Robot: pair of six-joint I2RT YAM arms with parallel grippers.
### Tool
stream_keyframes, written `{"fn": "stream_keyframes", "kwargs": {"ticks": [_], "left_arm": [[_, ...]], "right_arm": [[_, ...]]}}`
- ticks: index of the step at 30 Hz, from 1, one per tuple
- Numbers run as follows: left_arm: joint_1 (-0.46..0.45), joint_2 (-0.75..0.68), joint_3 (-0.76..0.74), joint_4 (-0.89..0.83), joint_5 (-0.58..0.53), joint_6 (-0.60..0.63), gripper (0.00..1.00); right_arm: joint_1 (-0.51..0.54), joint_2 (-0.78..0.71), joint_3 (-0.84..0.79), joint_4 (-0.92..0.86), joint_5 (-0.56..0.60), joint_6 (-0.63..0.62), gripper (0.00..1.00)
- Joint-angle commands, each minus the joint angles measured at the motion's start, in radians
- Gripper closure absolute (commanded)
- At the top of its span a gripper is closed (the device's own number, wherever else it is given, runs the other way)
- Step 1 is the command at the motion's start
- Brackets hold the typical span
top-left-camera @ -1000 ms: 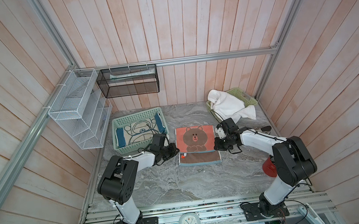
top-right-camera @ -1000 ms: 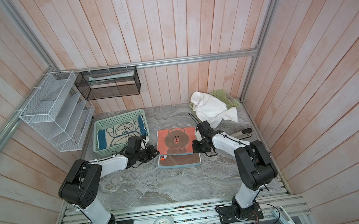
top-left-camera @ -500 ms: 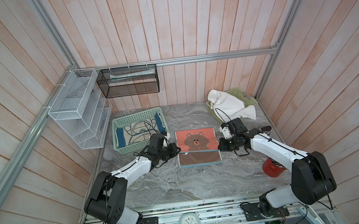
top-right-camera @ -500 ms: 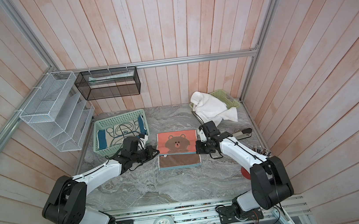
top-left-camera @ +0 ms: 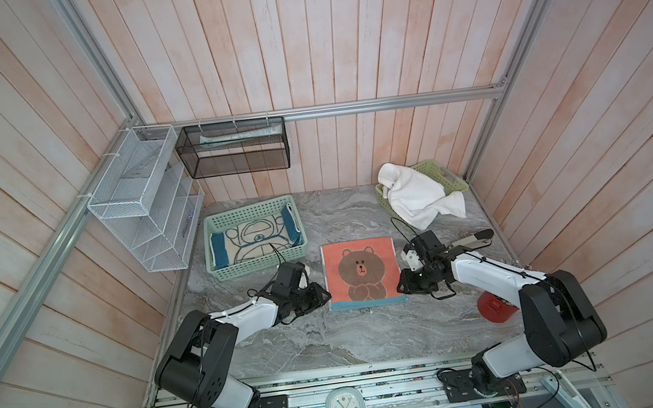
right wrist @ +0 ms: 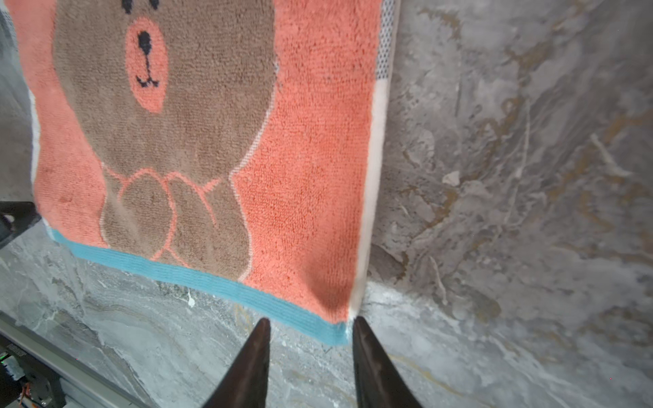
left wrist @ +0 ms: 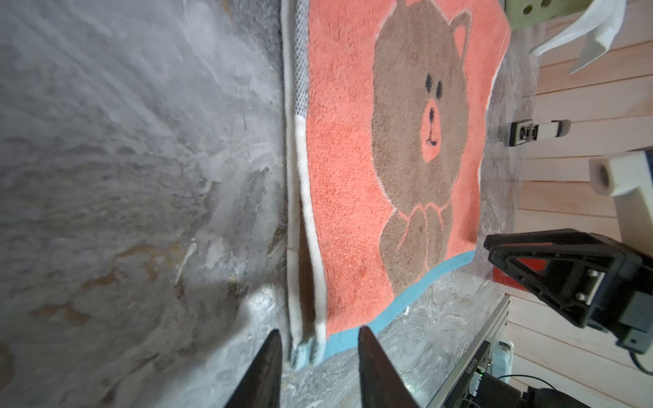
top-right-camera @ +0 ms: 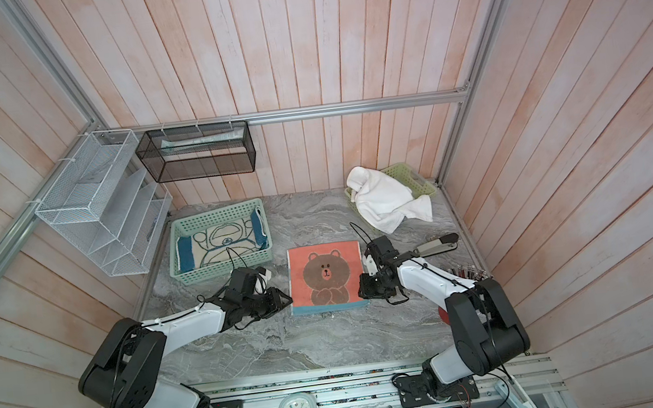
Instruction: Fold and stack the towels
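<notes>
Wood-slat booth, grey marble tabletop (top-left-camera: 331, 338). The coral bear towel (top-left-camera: 362, 272) lies flat in the middle, folded, with its blue hem on the robot's side.

- The left gripper (top-left-camera: 321, 297) is at the towel's near left corner. In the left wrist view the left gripper (left wrist: 316, 339) has its jaws parted a little. The stacked edge layers sit between the tips and nothing is clamped.
- The right gripper (top-left-camera: 403, 286) is at the near right corner. In the right wrist view the right gripper (right wrist: 311, 321) is also narrowly parted, with the hem corner just at the tips and not pinched.
- The cream cartoon towel (top-left-camera: 254, 242) sits in the teal basket (top-left-camera: 246, 212).
- The white towel (top-left-camera: 416, 199) is bunched and unfolded, draped over the light green basket (top-left-camera: 445, 177) and touching the table.

The step looks like corner work on the coral towel, with its stacking not yet done.

To do it well:
- Take every layer at each corner. The left edge shows layers splayed, so a shallow bite would likely catch only the top one and skew the fold.
- Close both sides level and lift together.
- Keep the blue hem straight and avoid dragging the cloth over the marble.
- Keep the tips low and almost flat to the table.
</notes>
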Motion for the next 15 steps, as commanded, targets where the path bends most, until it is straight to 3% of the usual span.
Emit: {"fn": "stream_keyframes", "kwargs": {"ticks": [1,9,15], "left_arm": [[-0.002,-0.016,0.062,-0.047,-0.047,0.048,0.63],[-0.044,0.114,0.168,-0.093,-0.045,0.106,0.71],[-0.09,0.148,0.139,-0.113,-0.039,0.092,0.71]], "right_arm": [[0.003,-0.013,0.047,-0.035,0.051,-0.019,0.59],[0.026,0.099,0.059,0.055,0.0,-0.031,0.73],[0.049,0.112,-0.064,0.111,-0.019,-0.011,0.82]]}}
